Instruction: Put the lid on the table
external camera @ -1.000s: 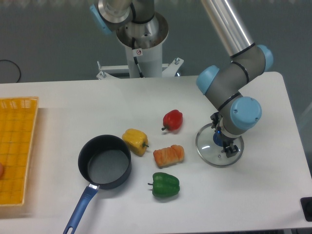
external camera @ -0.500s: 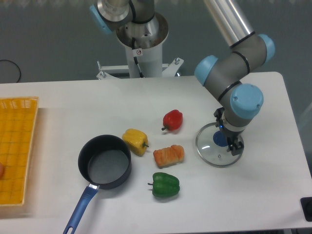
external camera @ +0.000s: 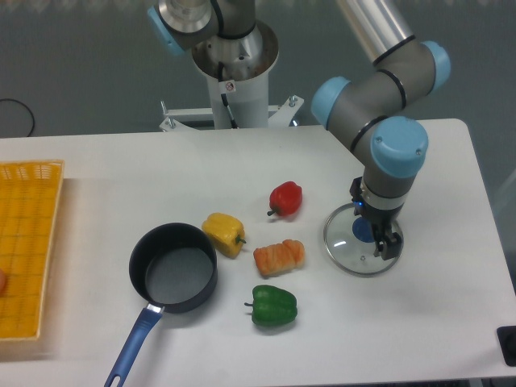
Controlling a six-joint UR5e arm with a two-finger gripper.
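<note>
From where I stand the arm's wrist blocks the far right edge of the lid [external camera: 345, 246], and the gripper [external camera: 379, 239] hangs well above the small blue knob [external camera: 362, 230], and only part of the knob shows; I cannot tell whether the jaws are parted or closed, but they do not touch the knob. The lid itself lies flat on the white table [external camera: 121, 169], right of centre, its silver rim a full ring against the tabletop and the glass letting the white show through; being round, it has no long axis, and the knob faces up. A small round sticker with red in it sits on the robot's base column [external camera: 230, 85], too small to read. At the left edge a yellow gridded tray [external camera: 28, 242] is cut off by the frame, and something orange-pink peeks in at its left side, too little of it to name. A dark object at the bottom right corner is likewise cut off. Left of the lid, well apart from it, are a red pepper [external camera: 286, 198], a yellow pepper [external camera: 223, 233], a croissant-like pastry [external camera: 279, 257], a green pepper [external camera: 273, 305], and an empty dark saucepan [external camera: 173, 268] whose blue handle [external camera: 133, 348] points toward the near-left.
</note>
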